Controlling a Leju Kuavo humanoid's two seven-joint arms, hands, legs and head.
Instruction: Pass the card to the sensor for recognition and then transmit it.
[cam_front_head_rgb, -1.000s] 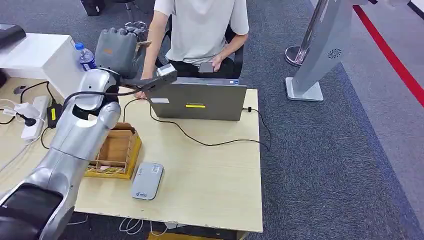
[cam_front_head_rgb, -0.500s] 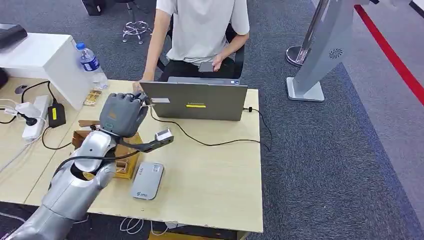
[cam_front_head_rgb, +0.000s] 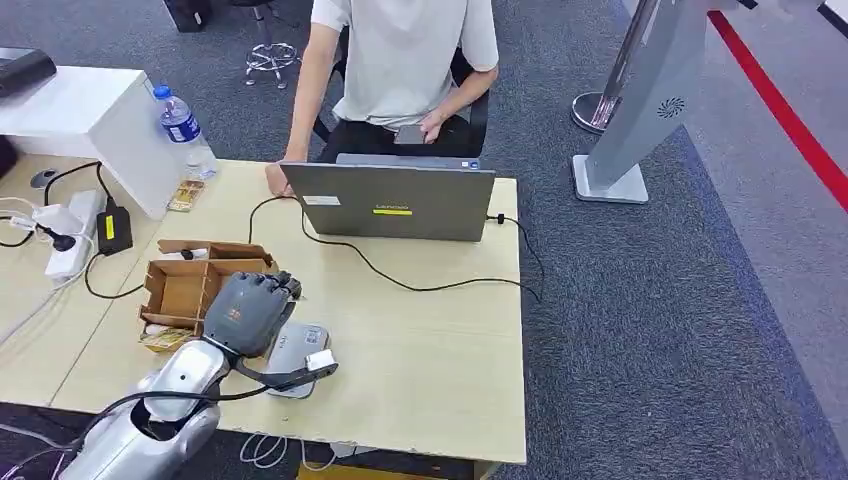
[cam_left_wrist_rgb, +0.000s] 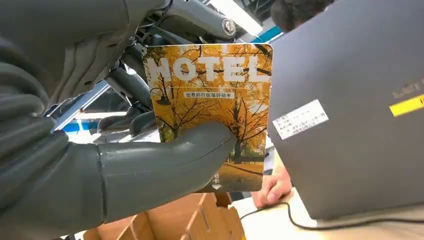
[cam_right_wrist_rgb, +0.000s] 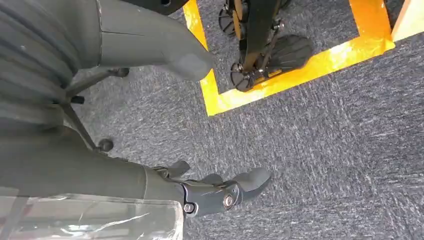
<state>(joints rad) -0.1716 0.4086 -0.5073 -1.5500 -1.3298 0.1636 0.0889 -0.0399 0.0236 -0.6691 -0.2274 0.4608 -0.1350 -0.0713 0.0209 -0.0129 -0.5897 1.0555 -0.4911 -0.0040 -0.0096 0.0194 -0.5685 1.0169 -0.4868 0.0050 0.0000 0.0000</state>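
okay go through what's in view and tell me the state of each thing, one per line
left hand: holds the card, above the reader
card: upright, thumb pressed on its face
card reader: flat on the table, partly under the hand
cardboard box: open
laptop: open, cable attached
water bottle: upright, capped
right hand: empty, fingers apart

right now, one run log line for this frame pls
left hand: pinches hotel card | position: over grey sensor by cardboard box | right hand: holds nothing, above carpet

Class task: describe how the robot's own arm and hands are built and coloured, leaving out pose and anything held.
The left arm is glossy silver with a black cable looping along it. The left hand is matte grey with darker fingers. The right hand has a grey ribbed cover and thick grey thumb.
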